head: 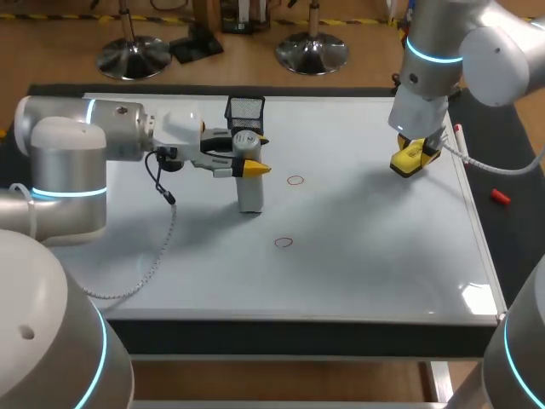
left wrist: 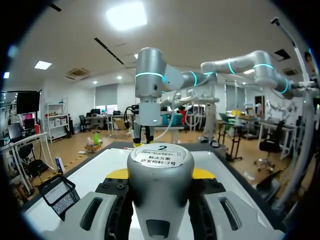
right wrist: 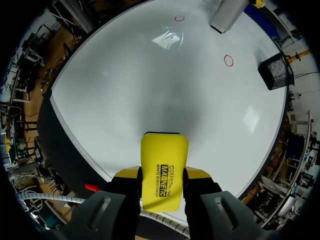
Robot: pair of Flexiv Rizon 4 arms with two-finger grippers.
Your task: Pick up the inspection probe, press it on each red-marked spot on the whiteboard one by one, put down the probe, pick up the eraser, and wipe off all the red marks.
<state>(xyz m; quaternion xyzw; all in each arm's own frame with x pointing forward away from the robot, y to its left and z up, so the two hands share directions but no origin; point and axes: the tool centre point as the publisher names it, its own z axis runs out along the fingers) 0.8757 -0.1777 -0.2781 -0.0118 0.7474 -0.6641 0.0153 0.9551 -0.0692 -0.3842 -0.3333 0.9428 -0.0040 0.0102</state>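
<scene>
The inspection probe (head: 249, 194) stands upright on the whiteboard (head: 366, 256), long axis vertical, left of the far red mark (head: 295, 180); the left pincer (head: 247, 164) clamps its upper part. The right pincer (head: 415, 153) grips the eraser (head: 402, 164) at the board's far right. Only the right wrist view shows the eraser's length running along the fingers (right wrist: 197, 174).

White whiteboard (head: 375, 256) bearing a red ring (head: 295, 180) and a second red ring (head: 283, 242); silver-grey probe (head: 249, 194) with white, black-printed label; yellow eraser (right wrist: 164, 170) with black lettering; black mesh basket (head: 245, 111); silver-grey left arm (head: 68, 162) and right arm (head: 443, 51), each with a cyan band.
</scene>
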